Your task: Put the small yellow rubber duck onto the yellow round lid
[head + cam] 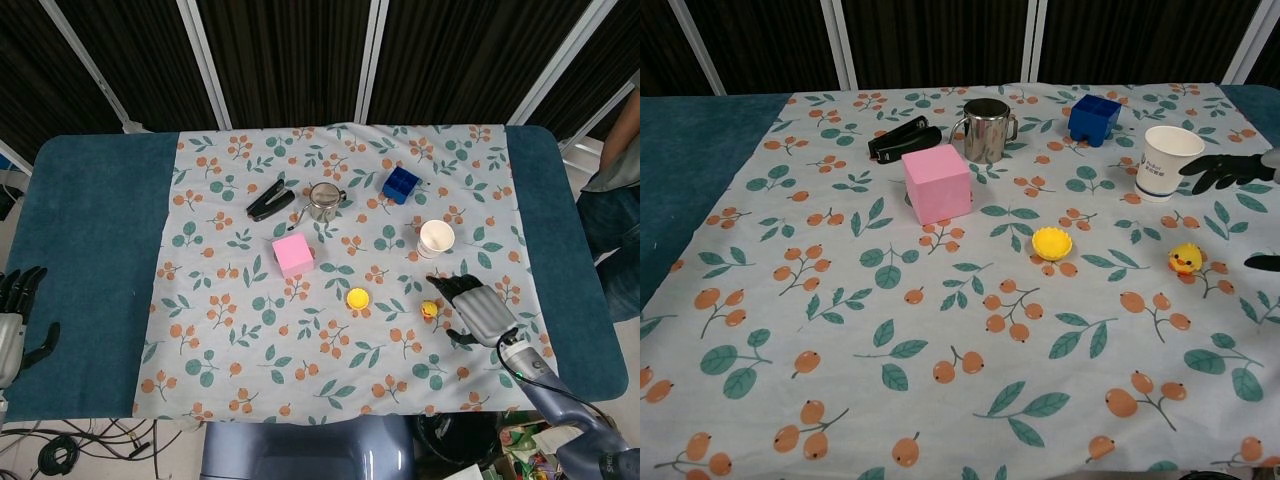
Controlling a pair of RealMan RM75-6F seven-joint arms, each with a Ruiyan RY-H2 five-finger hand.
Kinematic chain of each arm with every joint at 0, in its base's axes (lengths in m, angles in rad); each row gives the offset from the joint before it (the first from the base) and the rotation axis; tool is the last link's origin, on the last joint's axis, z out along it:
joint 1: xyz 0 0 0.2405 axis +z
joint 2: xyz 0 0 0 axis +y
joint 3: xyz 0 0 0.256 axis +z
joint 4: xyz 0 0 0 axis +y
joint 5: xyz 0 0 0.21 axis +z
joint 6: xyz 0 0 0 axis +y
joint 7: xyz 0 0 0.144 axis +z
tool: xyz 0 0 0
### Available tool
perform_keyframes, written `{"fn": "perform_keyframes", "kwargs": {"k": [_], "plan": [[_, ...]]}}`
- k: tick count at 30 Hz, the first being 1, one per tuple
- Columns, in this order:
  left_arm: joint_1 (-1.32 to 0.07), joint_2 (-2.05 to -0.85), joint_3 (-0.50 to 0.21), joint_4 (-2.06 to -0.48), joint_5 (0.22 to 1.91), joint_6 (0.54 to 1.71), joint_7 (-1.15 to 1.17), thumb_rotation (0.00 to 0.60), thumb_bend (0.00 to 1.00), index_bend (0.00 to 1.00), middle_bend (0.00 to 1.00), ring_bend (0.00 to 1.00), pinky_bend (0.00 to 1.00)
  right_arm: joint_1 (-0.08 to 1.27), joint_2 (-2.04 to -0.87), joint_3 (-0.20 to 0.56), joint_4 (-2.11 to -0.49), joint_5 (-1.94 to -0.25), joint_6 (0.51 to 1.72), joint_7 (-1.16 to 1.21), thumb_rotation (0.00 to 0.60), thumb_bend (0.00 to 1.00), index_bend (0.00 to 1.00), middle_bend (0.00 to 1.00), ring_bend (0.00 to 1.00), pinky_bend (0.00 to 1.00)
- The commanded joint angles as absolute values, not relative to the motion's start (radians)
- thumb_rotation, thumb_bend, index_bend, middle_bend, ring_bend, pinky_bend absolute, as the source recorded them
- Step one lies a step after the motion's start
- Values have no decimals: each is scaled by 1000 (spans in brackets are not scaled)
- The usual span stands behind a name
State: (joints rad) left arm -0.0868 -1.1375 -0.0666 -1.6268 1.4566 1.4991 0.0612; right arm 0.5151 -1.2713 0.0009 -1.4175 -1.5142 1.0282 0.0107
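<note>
The small yellow rubber duck [429, 310] [1183, 259] stands on the floral cloth, right of the yellow round lid [357, 298] [1051, 242]. My right hand [473, 310] [1230, 172] hovers just right of the duck with its fingers spread and nothing in them; its dark fingertips [441, 286] reach toward the duck. In the chest view only the fingertips show at the right edge. My left hand [15, 318] hovers over the table's left end, fingers apart and empty.
A white paper cup [436, 238] stands behind the duck. A blue block [400, 183], a steel mug [322, 200], a black stapler [270, 201] and a pink cube [293, 254] sit further back and left. The cloth [300, 380] lies on the teal table.
</note>
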Motion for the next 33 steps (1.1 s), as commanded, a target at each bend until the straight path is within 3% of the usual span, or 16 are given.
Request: {"fn": "perform_keyframes", "kwargs": {"k": [1, 12, 33], "plan": [[-87, -1138, -68, -1627, 1453, 1498, 63, 600, 426, 0, 66, 0, 0, 522, -1301, -2, -1374, -1512, 1008, 9, 600, 214, 116, 185, 162, 156], [-86, -1140, -72, -1634, 1436, 1495, 74, 600, 426, 0, 66, 0, 0, 551, -1384, -5, -1257, -1511, 955, 25, 600, 249, 250, 272, 163, 155], [-86, -1140, -75, -1637, 1427, 1490, 80, 600, 426, 0, 66, 0, 0, 571, -1457, -3, -1174, -1514, 944, 42, 600, 266, 402, 377, 199, 156]]}}
